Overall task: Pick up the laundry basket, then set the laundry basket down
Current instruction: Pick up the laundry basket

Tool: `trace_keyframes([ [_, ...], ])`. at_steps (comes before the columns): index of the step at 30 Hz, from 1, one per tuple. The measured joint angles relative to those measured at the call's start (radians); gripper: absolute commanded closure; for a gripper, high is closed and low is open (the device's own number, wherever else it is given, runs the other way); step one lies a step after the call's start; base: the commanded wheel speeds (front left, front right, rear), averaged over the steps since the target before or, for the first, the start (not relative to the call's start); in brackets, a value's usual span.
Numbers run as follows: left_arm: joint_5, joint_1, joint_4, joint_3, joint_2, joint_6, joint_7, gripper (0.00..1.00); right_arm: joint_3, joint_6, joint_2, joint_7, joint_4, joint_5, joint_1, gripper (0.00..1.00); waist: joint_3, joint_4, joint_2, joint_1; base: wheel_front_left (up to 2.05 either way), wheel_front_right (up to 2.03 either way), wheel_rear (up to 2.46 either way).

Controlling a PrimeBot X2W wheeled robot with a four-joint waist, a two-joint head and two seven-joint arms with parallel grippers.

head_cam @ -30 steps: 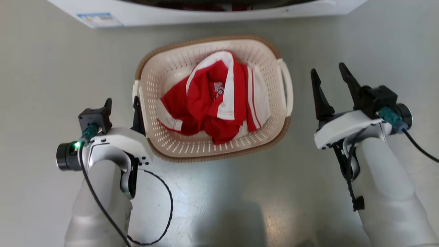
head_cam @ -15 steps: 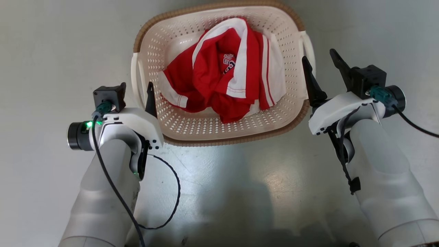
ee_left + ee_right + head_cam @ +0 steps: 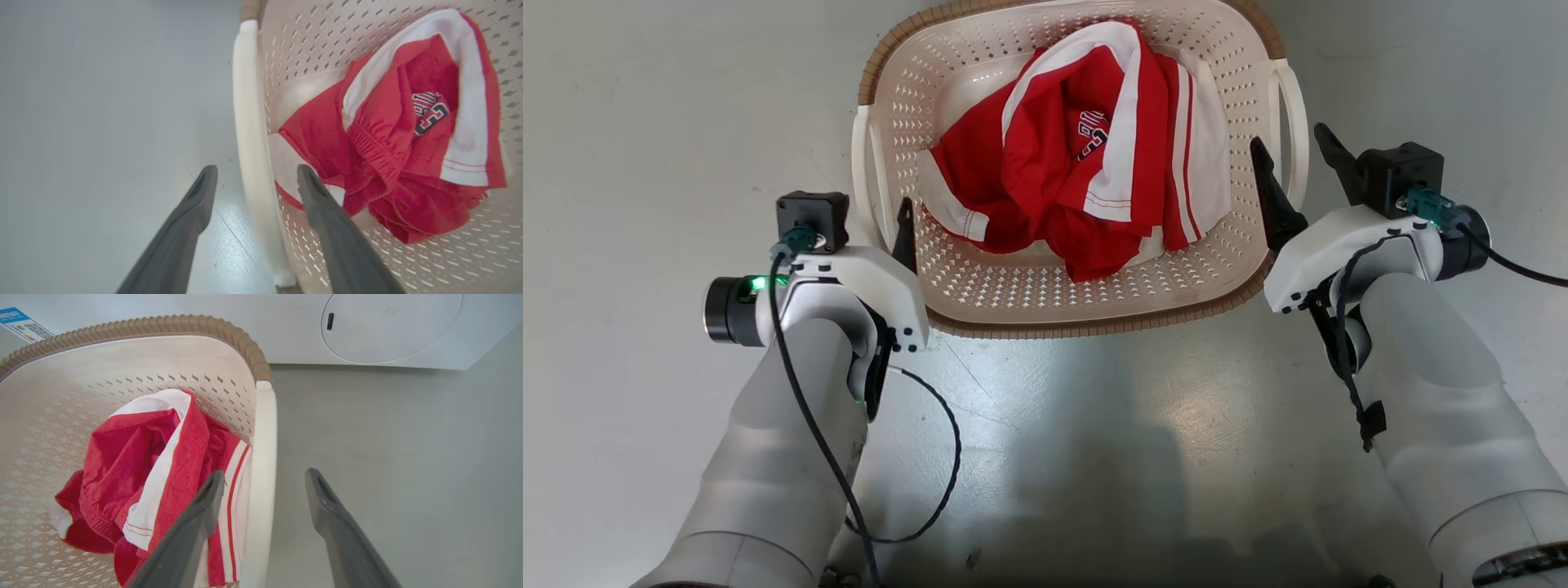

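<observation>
Head view has the basket (image 3: 1094, 329) sitting on the floor (image 3: 1094, 457) just ahead of the robot, with a crumpled red-and-white garment (image 3: 1086, 163) inside it. The washer (image 3: 367, 330) stands beyond it in the right wrist view.

Both pincers are wide apart and hold nothing. The left gripper (image 3: 256, 171) straddles the left handle (image 3: 249, 122), one finger outside over the floor and the other inside the basket near the garment. The right gripper (image 3: 1290, 139) straddles the right handle (image 3: 261, 457) the same way, its inner finger overlapping the cloth in the wrist view. Whether any finger touches a handle cannot be told.

The step in hand looks like the approach for the pick-up, with both grippers lined up and the grasp not yet made. The next move would call for both to close on their handles together, then a level lift so the basket does not tip. The right inner finger may pinch cloth against the handle.
</observation>
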Motion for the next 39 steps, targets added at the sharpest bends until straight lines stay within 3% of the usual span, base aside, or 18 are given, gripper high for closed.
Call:
trace_keyframes([
  [5, -0.047, -0.019, 0.030, -0.050, -0.001, -0.003, 0.000, 0.02, 0.009, 0.000, -0.001, 0.000, 0.048, 0.018, -0.023, 0.00, 0.004, 0.005, 0.0000, 0.0000, 0.00, 0.00, 0.00],
  [8, -0.073, -0.027, 0.037, -0.077, -0.001, -0.002, 0.000, 0.22, 0.022, 0.000, -0.002, 0.000, 0.064, 0.026, -0.038, 0.00, 0.007, 0.007, 0.0000, 0.0000, 0.00, 0.00, 0.00],
  [9, -0.084, -0.031, 0.038, -0.089, -0.001, -0.002, 0.000, 0.36, 0.028, 0.000, -0.002, 0.000, 0.067, 0.026, -0.041, 0.05, 0.008, 0.008, 0.0000, 0.0000, 0.00, 0.00, 0.00],
  [10, -0.095, -0.034, 0.039, -0.097, -0.002, -0.002, 0.000, 0.41, 0.031, 0.000, -0.002, 0.000, 0.072, 0.026, -0.044, 0.16, 0.009, 0.009, 0.0000, 0.0000, 0.00, 0.00, 0.00],
  [11, -0.103, -0.036, 0.040, -0.105, -0.002, 0.000, 0.000, 0.50, 0.035, 0.000, -0.002, 0.000, 0.082, 0.028, -0.046, 0.21, 0.010, 0.010, 0.0000, 0.0000, 0.00, 0.00, 0.00],
  [12, -0.109, -0.036, 0.042, -0.113, -0.002, 0.003, 0.000, 0.52, 0.039, 0.000, -0.002, 0.000, 0.091, 0.034, -0.050, 0.49, 0.011, 0.011, 0.0000, 0.0000, 0.00, 0.00, 0.00],
  [13, -0.115, -0.036, 0.044, -0.122, -0.002, 0.007, 0.000, 0.56, 0.043, 0.000, -0.002, 0.000, 0.097, 0.039, -0.055, 0.58, 0.012, 0.012, 0.0000, 0.0000, 0.00, 0.00, 0.00],
  [15, -0.126, -0.037, 0.048, -0.134, -0.002, 0.009, 0.000, 0.63, 0.054, 0.000, -0.003, 0.000, 0.116, 0.041, -0.064, 0.60, 0.012, 0.013, 0.0000, 0.0000, 0.00, 0.00, 0.00],
  [16, -0.131, -0.037, 0.049, -0.140, -0.002, 0.013, 0.000, 0.71, 0.057, 0.000, -0.003, 0.000, 0.123, 0.041, -0.066, 1.00, 0.012, 0.013, 0.0000, 0.0000, 0.00, 0.00, 0.00],
  [18, -0.150, -0.038, 0.049, -0.154, -0.002, 0.017, 0.000, 1.00, 0.058, 0.000, -0.003, 0.000, 0.131, 0.041, -0.071, 1.00, 0.013, 0.015, 0.0000, 0.0000, 0.00, 0.00, 0.00],
  [29, -0.205, -0.037, 0.047, -0.208, -0.008, 0.044, 0.000, 1.00, 0.053, -0.001, -0.004, 0.000, 0.164, 0.045, -0.075, 1.00, -0.029, 0.015, 0.0000, 0.0000, 0.00, 0.00, 0.00],
  [39, -0.229, 0.035, 0.061, -0.214, -0.012, 0.056, 0.002, 1.00, 0.112, -0.001, 0.000, 0.000, 0.186, 0.122, -0.002, 1.00, -0.153, -0.014, 0.0000, 0.0000, 0.00, 0.00, 0.00],
])
